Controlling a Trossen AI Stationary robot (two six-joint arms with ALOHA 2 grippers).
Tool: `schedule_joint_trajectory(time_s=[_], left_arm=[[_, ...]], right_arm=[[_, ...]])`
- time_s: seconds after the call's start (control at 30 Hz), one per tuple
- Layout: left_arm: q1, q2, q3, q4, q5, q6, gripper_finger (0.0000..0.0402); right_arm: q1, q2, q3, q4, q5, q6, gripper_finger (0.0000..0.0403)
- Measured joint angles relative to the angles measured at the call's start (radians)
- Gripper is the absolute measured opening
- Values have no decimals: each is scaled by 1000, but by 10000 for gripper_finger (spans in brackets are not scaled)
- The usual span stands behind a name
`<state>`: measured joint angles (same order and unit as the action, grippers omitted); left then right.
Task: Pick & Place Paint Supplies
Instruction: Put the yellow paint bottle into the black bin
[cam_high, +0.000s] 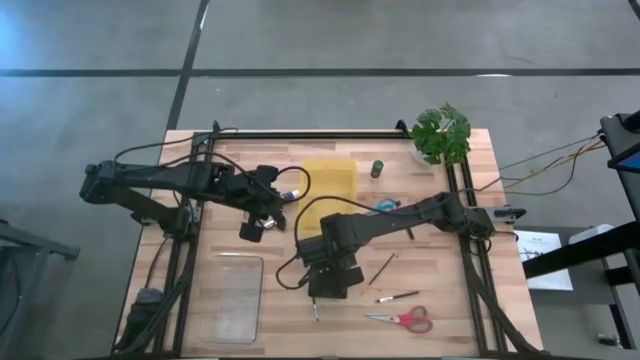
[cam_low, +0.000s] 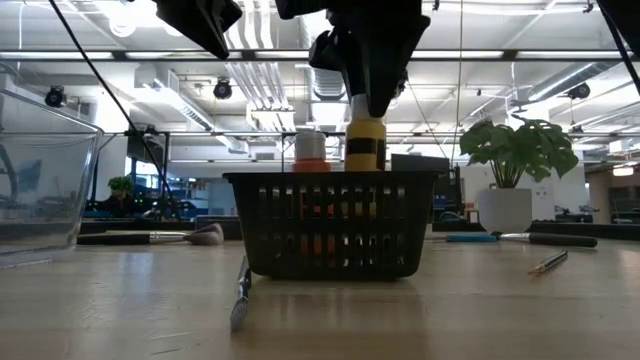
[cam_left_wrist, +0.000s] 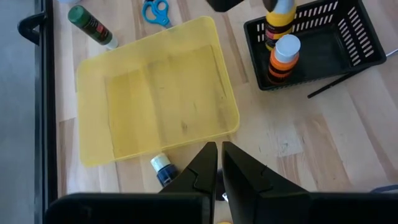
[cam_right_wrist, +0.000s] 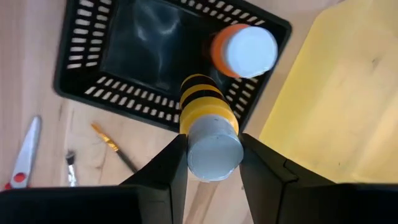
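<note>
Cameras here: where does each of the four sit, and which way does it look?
High view: overhead, straight down on both dark arms and the wooden table.
Low view: at tabletop height, facing the black slotted plastic basket.
Left wrist view: past the left gripper at the shallow yellow plastic tray.
Right wrist view: the right gripper holds a yellow-and-black striped paint bottle.
Shared: basket, striped bottle.

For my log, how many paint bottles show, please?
4: orange bottle in basket; yellow bottle in right gripper; green bottle by plant; blue bottle beside yellow tray; more possibly hidden.
</note>
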<state>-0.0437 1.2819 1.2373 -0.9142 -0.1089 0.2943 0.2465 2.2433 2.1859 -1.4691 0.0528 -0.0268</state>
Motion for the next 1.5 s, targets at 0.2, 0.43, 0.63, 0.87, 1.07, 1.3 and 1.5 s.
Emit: schedule_joint_trajectory(time_s=[0.2, 0.43, 0.63, 0.87, 1.07, 1.3, 1.5], left_arm=[[0, 0, 0, 1, 0, 0, 33], [0, 0, 0, 4, 0, 0, 33], [0, 0, 0, 4, 0, 0, 33], [0, 1, 0, 4, 0, 0, 33], [0, 1, 0, 4, 0, 0, 33], [0, 1, 0, 4, 0, 0, 33], [0, 1, 0, 4, 0, 0, 33]], right_arm=[[-3, 0, -30, 19, -1, -13, 111], [-5, 0, -69, 45, -1, -33, 111], [-11, 0, -70, 59, -3, -44, 111], [-19, 0, -74, 67, -34, -52, 111], [-22, 0, -77, 70, -34, -61, 111], [-28, 0, -79, 72, -33, -71, 111], [-28, 0, -80, 74, -26, -65, 171]])
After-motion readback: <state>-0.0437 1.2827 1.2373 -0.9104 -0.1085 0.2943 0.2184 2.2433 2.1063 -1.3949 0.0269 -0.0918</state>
